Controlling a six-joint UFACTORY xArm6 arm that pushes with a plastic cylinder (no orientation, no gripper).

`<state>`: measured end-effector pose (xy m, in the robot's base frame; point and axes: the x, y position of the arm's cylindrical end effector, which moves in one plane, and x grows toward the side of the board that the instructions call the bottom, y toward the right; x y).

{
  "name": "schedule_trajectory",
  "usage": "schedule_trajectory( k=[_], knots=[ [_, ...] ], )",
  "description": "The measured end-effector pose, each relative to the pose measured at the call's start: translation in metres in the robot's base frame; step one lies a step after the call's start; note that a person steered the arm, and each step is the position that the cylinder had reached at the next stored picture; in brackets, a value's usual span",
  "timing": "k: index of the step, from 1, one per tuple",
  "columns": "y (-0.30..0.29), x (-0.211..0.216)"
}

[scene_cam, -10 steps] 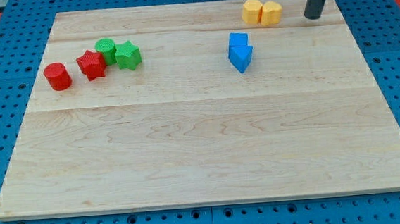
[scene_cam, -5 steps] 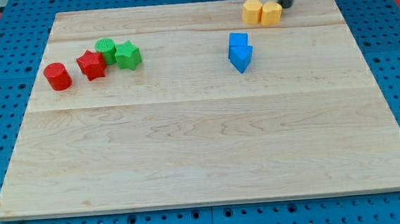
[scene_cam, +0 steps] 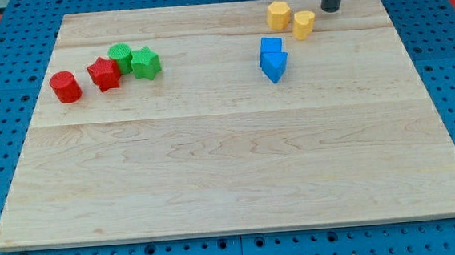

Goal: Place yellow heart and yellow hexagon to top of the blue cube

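Observation:
The yellow hexagon [scene_cam: 279, 14] sits near the board's top edge, above and slightly right of the blue cube [scene_cam: 270, 46]. The yellow heart [scene_cam: 304, 23] lies just right of the hexagon and a little lower, with a small gap between them. A second blue block [scene_cam: 274, 65] touches the cube from below. My tip [scene_cam: 331, 8] is at the top right, a short way right of the heart and not touching it.
At the view's left, a red cylinder [scene_cam: 66, 86], a red star [scene_cam: 104, 73], a green cylinder [scene_cam: 121, 57] and a green star [scene_cam: 146, 63] stand in a cluster. The wooden board [scene_cam: 230, 167] lies on a blue pegboard.
My tip came left from the board's right and reached the yellow pair. The hexagon slid left and the heart slid down; they now stand apart. The tip has backed slightly right.

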<state>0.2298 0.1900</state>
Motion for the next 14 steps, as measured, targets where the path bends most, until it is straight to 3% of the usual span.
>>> schedule_trajectory(
  k=[2,6,12,14],
  knots=[
    [-0.072,0.008],
    [-0.021,0.005],
    [-0.03,-0.005],
    [-0.003,0.024]
  ],
)
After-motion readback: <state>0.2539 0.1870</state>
